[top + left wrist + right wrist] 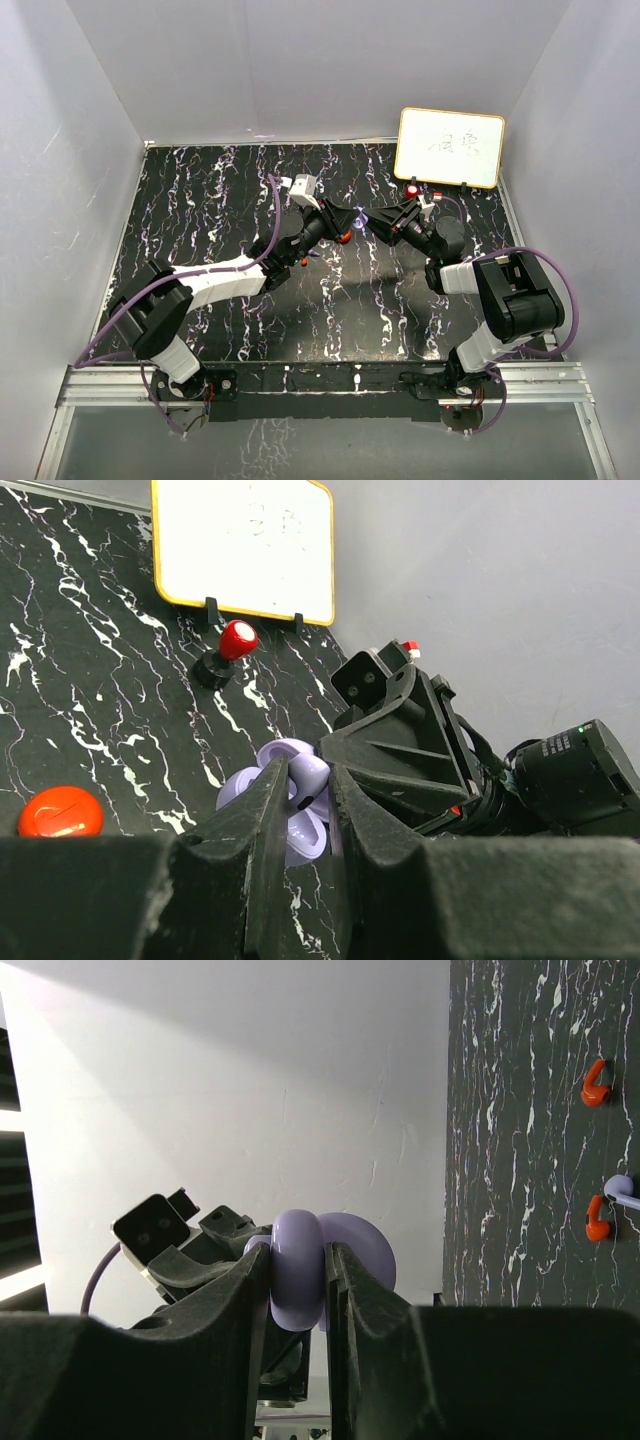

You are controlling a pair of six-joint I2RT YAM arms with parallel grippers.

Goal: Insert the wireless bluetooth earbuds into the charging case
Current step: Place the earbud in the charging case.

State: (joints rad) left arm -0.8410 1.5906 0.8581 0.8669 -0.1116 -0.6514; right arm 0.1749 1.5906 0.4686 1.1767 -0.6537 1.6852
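A glossy, bead-small pale purple earbud (pixel 310 773) is pinched in the left gripper (pixel 305 780) at the open purple charging case (pixel 295 1235), itself clamped by the right gripper (pixel 297 1260). Two red earbuds (pixel 596 1082) (pixel 597 1220) and a second purple earbud (pixel 620 1190) are seen lying on the marbled surface (pixel 520 1160).

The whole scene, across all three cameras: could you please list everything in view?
table: one, black marbled.
whiteboard: one, white, yellow-framed, far right.
purple case: one, lilac, open, held aloft.
purple earbuds: two, lilac; one on the table, one pinched at the case.
red earbuds: two, red, on the table.
red case: one, red, on the table.
red-capped stand: one, red on black, before the whiteboard.
left gripper: shut on one purple earbud.
right gripper: shut on the purple case.
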